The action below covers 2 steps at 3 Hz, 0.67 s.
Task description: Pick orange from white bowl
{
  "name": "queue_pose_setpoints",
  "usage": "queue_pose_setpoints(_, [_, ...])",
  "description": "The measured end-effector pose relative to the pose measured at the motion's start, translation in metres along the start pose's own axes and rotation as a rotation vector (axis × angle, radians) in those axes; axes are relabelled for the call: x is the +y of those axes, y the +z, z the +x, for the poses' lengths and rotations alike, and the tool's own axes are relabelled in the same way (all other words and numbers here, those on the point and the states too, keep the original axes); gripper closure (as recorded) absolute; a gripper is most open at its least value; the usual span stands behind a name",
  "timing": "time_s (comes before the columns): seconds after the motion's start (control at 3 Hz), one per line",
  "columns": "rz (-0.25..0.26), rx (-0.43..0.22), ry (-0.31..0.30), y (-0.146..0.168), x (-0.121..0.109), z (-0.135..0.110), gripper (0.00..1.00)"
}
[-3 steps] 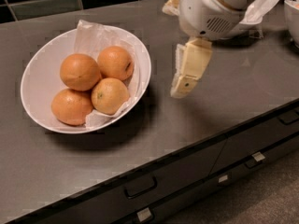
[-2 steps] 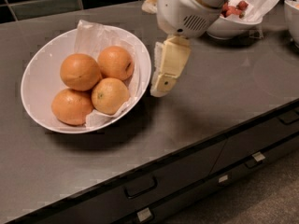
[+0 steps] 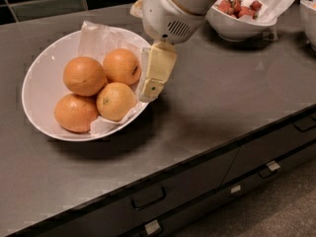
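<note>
Four oranges [image 3: 85,76] are seen in the white bowl [image 3: 40,78], on its paper lining [image 3: 94,33], at the left of the dark tabletop [image 3: 222,98]. The gripper [image 3: 151,90] is positioned over the bowl's right rim, just beside the nearest orange [image 3: 116,100]. It is fully open.

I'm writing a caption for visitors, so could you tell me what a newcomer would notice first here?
Four bright oranges piled in the paper-lined white bowl at the left of the dark counter. The robot's cream claw hangs right at that bowl's right rim, beside the oranges. Behind it at top right sits a smaller bowl of red berries.
</note>
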<state>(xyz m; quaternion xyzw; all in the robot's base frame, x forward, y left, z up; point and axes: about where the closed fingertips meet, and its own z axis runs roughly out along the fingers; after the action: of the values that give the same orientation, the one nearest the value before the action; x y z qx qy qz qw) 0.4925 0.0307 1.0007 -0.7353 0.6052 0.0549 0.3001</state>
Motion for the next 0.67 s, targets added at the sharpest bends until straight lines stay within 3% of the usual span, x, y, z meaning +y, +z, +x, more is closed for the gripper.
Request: queue_pose_setpoints(0.67, [-0.037,0.034,-0.071,0.023,-0.015,-0.042,0.0])
